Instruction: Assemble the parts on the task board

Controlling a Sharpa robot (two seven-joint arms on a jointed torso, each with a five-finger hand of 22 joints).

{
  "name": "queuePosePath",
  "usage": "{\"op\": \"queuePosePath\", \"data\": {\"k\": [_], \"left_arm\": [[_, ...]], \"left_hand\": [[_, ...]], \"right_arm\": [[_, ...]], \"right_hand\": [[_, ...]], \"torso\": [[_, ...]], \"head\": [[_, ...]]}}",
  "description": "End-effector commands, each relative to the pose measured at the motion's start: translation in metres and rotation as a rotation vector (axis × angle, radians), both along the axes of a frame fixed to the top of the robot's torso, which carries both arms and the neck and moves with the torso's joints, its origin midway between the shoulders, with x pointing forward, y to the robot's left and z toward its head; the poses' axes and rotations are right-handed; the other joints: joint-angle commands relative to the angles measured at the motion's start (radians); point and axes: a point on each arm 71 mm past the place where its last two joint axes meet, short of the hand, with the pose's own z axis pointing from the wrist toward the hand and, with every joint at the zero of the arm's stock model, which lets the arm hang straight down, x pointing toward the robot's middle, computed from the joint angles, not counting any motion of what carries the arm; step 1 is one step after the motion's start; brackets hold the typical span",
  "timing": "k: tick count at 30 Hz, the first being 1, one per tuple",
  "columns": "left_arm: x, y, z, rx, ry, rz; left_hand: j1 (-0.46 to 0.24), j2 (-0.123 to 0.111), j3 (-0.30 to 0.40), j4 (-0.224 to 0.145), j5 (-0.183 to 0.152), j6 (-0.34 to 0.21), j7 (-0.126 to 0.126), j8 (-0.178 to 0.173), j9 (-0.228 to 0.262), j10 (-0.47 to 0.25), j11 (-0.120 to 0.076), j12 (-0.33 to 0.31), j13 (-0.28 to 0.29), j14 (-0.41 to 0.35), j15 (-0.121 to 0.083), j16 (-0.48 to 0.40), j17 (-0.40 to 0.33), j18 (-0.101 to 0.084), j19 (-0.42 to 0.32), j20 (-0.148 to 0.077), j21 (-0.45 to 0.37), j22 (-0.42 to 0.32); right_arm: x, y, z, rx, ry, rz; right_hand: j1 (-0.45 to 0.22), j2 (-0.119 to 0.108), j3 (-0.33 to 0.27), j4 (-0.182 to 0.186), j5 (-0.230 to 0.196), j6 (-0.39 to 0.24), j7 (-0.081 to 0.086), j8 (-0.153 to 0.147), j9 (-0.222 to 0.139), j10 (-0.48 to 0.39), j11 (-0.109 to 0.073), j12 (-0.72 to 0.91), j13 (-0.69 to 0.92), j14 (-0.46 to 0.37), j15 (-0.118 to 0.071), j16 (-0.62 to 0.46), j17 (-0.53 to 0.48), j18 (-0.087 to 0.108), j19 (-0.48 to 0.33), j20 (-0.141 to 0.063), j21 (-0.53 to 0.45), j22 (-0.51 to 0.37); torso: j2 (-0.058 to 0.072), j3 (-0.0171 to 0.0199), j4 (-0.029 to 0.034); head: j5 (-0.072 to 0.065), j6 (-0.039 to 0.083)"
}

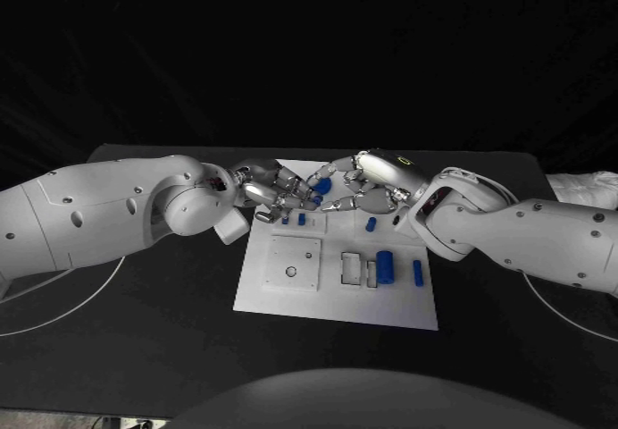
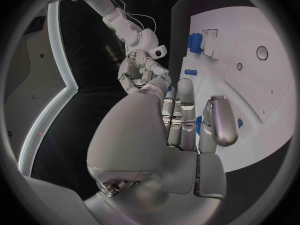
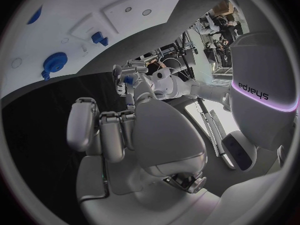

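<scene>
over a matte black table [image 1: 154, 357], the flat white rectangular task board [image 1: 335, 299] lies below the two hands, which meet fingertip to fingertip above its far edge. the left hand [image 1: 267, 195], of jointed silver metal, curls its fingers around a small blue part. the right hand [image 1: 346, 186] reaches toward it with its fingertips. nearer the robot than the fingers, a blue cylinder [image 1: 384, 264] lies beside a slim blue peg [image 1: 417, 274].

We count one white task board [image 1: 338, 299], two silver hands above it, and about six blue parts [image 1: 384, 264] near their fingers.
</scene>
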Motion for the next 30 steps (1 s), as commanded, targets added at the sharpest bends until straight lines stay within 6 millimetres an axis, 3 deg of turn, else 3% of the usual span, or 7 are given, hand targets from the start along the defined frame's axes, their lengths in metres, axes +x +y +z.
{"op": "queuePosePath", "data": {"k": [1, 5, 9, 22, 30], "left_arm": [[-0.0035, -0.0027, 0.0001, -0.035, 0.053, -0.02], [-0.0045, -0.0028, -0.0007, -0.031, 0.065, -0.026], [-0.0054, -0.002, -0.0017, -0.024, 0.076, -0.032], [-0.009, -0.003, -0.0044, -0.008, 0.113, -0.076], [-0.01, -0.0037, -0.0049, -0.006, 0.121, -0.089]], "left_hand": [[0.011, 0.002, -0.007, 0.002, 0.004, -0.001, 0.008, 0.001, 0.0, -0.005, 0.002, 0.004, -0.001, -0.005, 0.0, -0.005, -0.001, 0.014, -0.007, 0.0, -0.006, 0.182], [0.011, 0.002, -0.008, 0.002, 0.006, -0.001, 0.008, 0.001, 0.0, -0.006, 0.002, 0.005, -0.001, -0.006, 0.0, -0.005, -0.001, 0.014, -0.007, 0.0, -0.006, 0.182], [0.011, 0.003, -0.011, 0.003, 0.008, 0.0, 0.008, 0.002, 0.001, -0.008, 0.003, 0.005, -0.002, -0.008, 0.0, -0.006, -0.002, 0.014, -0.009, 0.001, -0.01, 0.181], [0.013, 0.004, -0.022, 0.004, 0.013, 0.004, 0.008, 0.005, 0.003, -0.018, 0.004, 0.007, -0.004, -0.017, 0.003, -0.008, -0.003, 0.017, -0.018, 0.003, -0.025, 0.177], [0.015, 0.005, -0.028, 0.004, 0.015, 0.005, 0.008, 0.006, 0.004, -0.024, 0.004, 0.007, -0.005, -0.022, 0.004, -0.009, -0.004, 0.019, -0.022, 0.004, -0.032, 0.175]], "right_arm": [[-0.004, 0.0035, -0.0008, -0.027, -0.052, 0.047], [-0.0051, 0.0031, -0.0023, -0.043, -0.065, 0.059], [-0.0052, 0.0018, -0.0033, -0.053, -0.072, 0.062], [-0.0056, 0.0007, -0.0041, -0.049, -0.082, 0.065], [-0.0056, 0.001, -0.005, -0.053, -0.073, 0.068]], "right_hand": [[0.064, 0.044, 0.005, -0.002, -0.006, 0.011, -0.001, -0.004, -0.001, 0.133, -0.109, 0.007, 0.09, 0.06, -0.058, 0.005, 0.189, -0.019, 0.009, -0.001, 0.004, 0.177], [0.067, 0.04, 0.007, -0.004, -0.005, 0.016, -0.004, -0.004, -0.002, 0.134, -0.11, 0.007, 0.091, 0.06, -0.058, 0.005, 0.189, -0.02, 0.011, -0.002, 0.007, 0.178], [0.07, 0.037, 0.009, -0.005, -0.003, 0.025, -0.005, -0.002, -0.002, 0.134, -0.11, 0.008, 0.091, 0.06, -0.059, 0.005, 0.189, -0.02, 0.012, -0.002, 0.01, 0.179], [0.062, 0.04, 0.037, 0.009, 0.025, 0.15, 0.028, 0.072, 0.038, 0.14, -0.102, 0.013, 0.097, 0.062, -0.055, 0.006, 0.192, -0.022, 0.012, -0.001, 0.012, 0.18], [0.054, 0.038, 0.041, 0.014, 0.012, 0.169, 0.034, 0.085, 0.048, 0.14, -0.098, 0.014, 0.097, 0.062, -0.052, 0.005, 0.191, -0.022, 0.013, 0.001, 0.013, 0.18]], "torso": [[0.0, -0.0005, -0.0034], [0.0, 0.0002, -0.001], [0.001, 0.0001, -0.0035], [0.001, 0.0008, -0.0017], [0.001, 0.0005, -0.0015]], "head": [[0.001, 0.0], [0.0, 0.0], [0.002, 0.0], [-0.003, 0.0], [-0.003, 0.0]]}}
